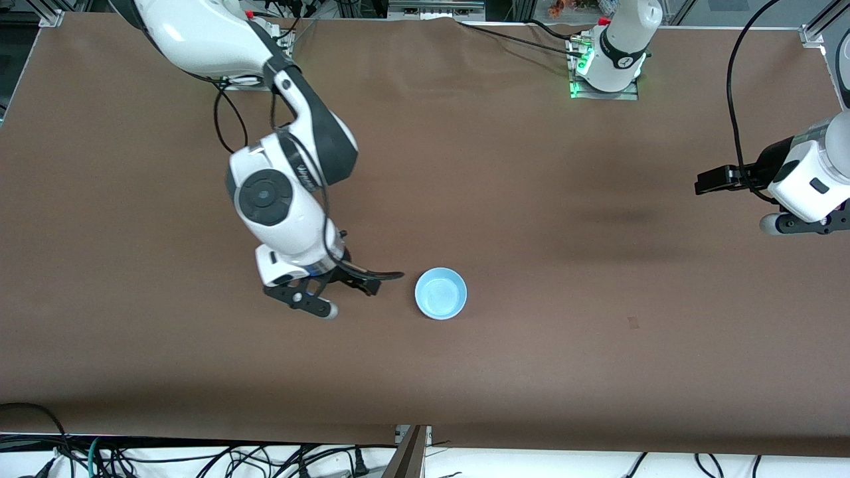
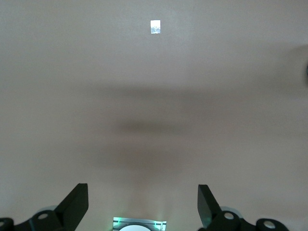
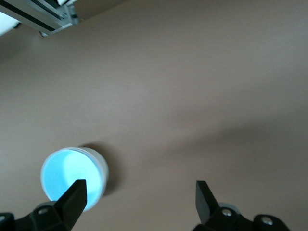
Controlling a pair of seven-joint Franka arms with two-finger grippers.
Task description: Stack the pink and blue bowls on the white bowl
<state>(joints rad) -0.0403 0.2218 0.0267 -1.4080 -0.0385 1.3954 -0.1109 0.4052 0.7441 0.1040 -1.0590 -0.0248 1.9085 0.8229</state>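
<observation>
On the tabletop [image 1: 597,345]: blue bowl [image 1: 441,293] sits upright mid-table; no pink or white rim is clearly visible.
Right tool [image 1: 335,295]: fingers apart, empty, high above the tabletop.
Left tool [image 2: 143,208]: fingers apart, waiting over bare tabletop.
Advice: rise straight, clear of the bowl.

The blue bowl [image 1: 441,293] well below my right gripper [image 1: 332,297] looks glossy and smooth, like glazed ware or hard plastic, with a soft sheen inside. The table [image 1: 531,372] under me is covered in a matt brown sheet, cloth-like, faintly creased toward my bases. My arm shells are shiny white plastic with dark glossy joints. The fingers [image 3: 72,196] of that gripper are matt black plastic, and so are those [image 2: 74,202] of my left gripper [image 2: 142,207].
</observation>
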